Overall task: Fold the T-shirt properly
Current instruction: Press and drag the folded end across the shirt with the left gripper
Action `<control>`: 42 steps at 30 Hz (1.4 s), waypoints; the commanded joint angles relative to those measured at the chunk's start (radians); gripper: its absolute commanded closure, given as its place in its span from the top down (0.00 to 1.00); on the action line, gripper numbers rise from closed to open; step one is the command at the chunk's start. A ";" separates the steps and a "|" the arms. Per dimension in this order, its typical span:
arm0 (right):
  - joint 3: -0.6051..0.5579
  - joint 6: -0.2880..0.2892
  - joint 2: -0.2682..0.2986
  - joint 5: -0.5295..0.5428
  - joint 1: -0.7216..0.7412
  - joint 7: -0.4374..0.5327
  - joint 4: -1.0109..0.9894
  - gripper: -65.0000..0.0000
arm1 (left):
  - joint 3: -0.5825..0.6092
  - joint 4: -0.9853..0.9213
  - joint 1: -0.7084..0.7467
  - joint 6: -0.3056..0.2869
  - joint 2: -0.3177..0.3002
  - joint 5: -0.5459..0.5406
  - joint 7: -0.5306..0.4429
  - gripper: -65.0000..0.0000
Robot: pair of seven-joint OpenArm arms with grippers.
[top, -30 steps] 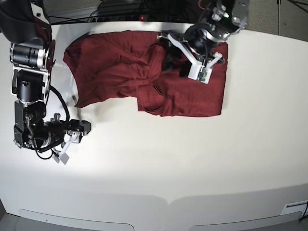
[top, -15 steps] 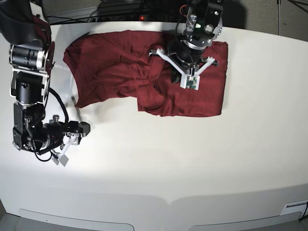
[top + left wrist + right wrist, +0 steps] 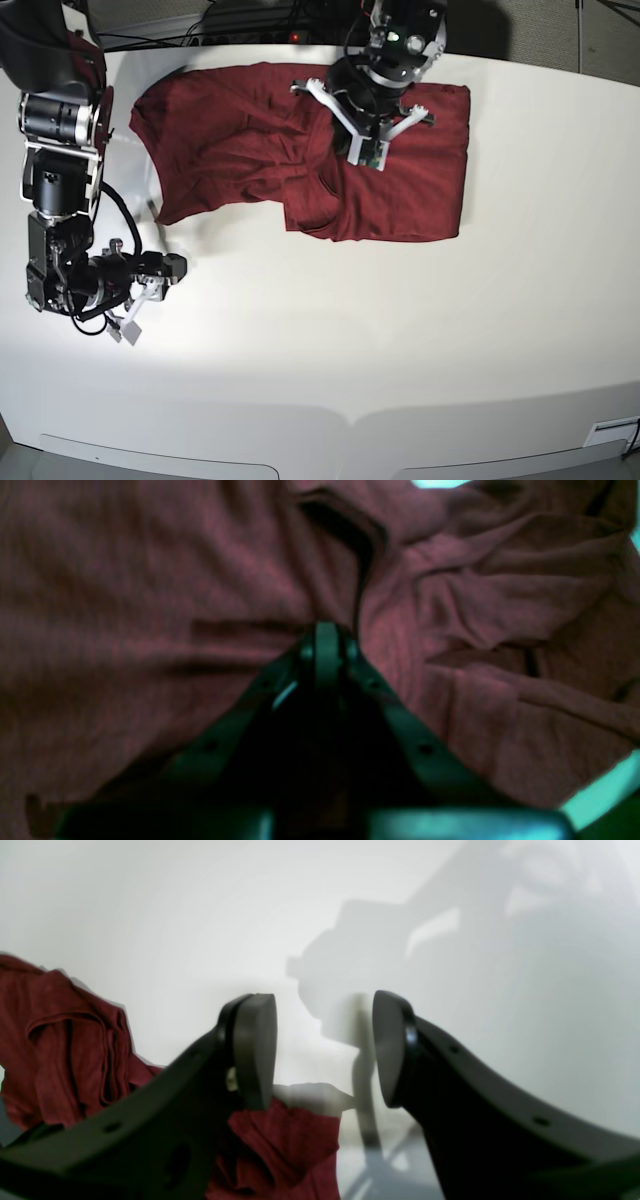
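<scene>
The dark red T-shirt lies crumpled across the back of the white table, its right half folded into a flatter block. My left gripper is above the shirt's right half. In the left wrist view the left gripper is shut, and creases in the T-shirt run into its tips. My right gripper rests low at the table's left, short of the shirt's lower left corner. In the right wrist view the right gripper is open and holds nothing, with the T-shirt at lower left.
Cables and a power strip with a red light run behind the table's back edge. The right arm's tall column stands at the left edge. The table's front edge has a shallow notch.
My left arm has moved a little left and down over the shirt's right half, and its jaws have gone from open to shut. The right arm has hardly moved.
</scene>
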 commanded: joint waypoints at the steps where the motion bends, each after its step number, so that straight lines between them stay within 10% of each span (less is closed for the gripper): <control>1: 0.002 0.005 0.014 0.011 0.034 0.008 0.014 0.48 | 0.016 0.014 0.000 -0.048 0.011 -0.004 -0.030 0.00; 10: 0.002 0.005 0.017 0.035 0.033 0.002 0.013 0.48 | 0.042 0.014 -0.016 -0.355 0.011 -0.010 -0.154 0.00; 14: 0.002 0.005 0.034 0.036 0.034 -0.001 0.014 0.48 | 0.040 0.014 -0.029 -0.383 0.010 -0.024 -0.185 0.00; 17: 0.002 0.005 0.051 0.036 0.033 -0.012 0.013 0.48 | 0.040 0.018 -0.041 -0.329 0.010 -0.025 -0.184 0.00; 26: 0.002 0.005 0.128 0.081 0.032 -0.024 0.013 0.48 | 0.041 0.040 -0.047 0.085 0.010 0.013 -0.158 0.00; 35: 0.002 0.005 0.135 0.108 0.030 -0.056 0.013 0.48 | 0.042 0.039 -0.047 0.096 0.011 0.043 -0.153 0.00; 42: 0.002 0.005 0.130 0.114 0.030 -0.056 0.013 0.48 | 0.042 -0.018 -0.087 0.238 0.011 0.184 -0.161 0.00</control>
